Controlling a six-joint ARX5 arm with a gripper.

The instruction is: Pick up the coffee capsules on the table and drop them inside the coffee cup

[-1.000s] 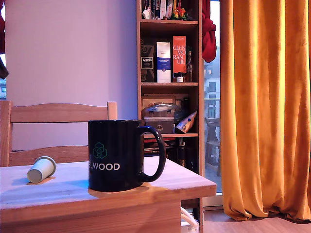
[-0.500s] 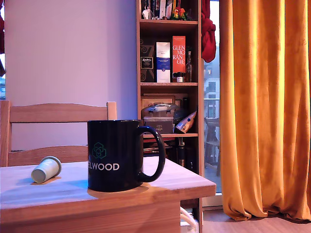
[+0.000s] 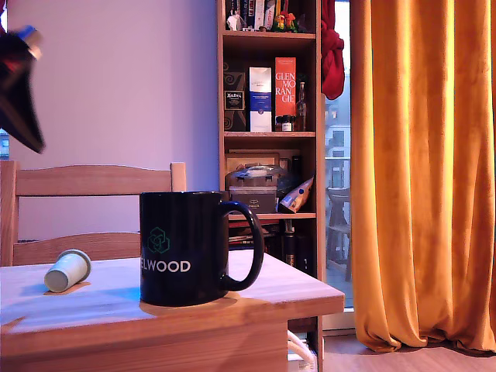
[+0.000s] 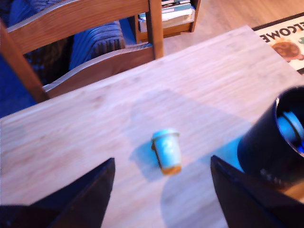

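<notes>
A pale cream-green coffee capsule (image 3: 67,270) lies on its side on the light wooden table (image 3: 93,318), at the exterior view's left of the coffee cup (image 3: 184,248), a glossy black "ELWOOD" mug. In the wrist view the same capsule (image 4: 167,150) lies between and below my two dark fingers. My gripper (image 4: 163,160) is open, holds nothing and hangs well above the tabletop. Only its dark tip (image 3: 22,101) shows in the exterior view, high at the upper left. A blue capsule (image 4: 290,127) rests inside the mug (image 4: 268,147).
A wooden chair with a slatted back (image 3: 85,182) stands behind the table on the capsule's side. Beyond are a bookshelf (image 3: 270,116) and an orange curtain (image 3: 418,170). The table's corner (image 3: 333,296) is just past the mug's handle. A doormat (image 4: 285,40) lies on the floor.
My gripper has come into the exterior view at the upper left. The pale capsule rolled slightly right, then back left. The mug has stayed put.
</notes>
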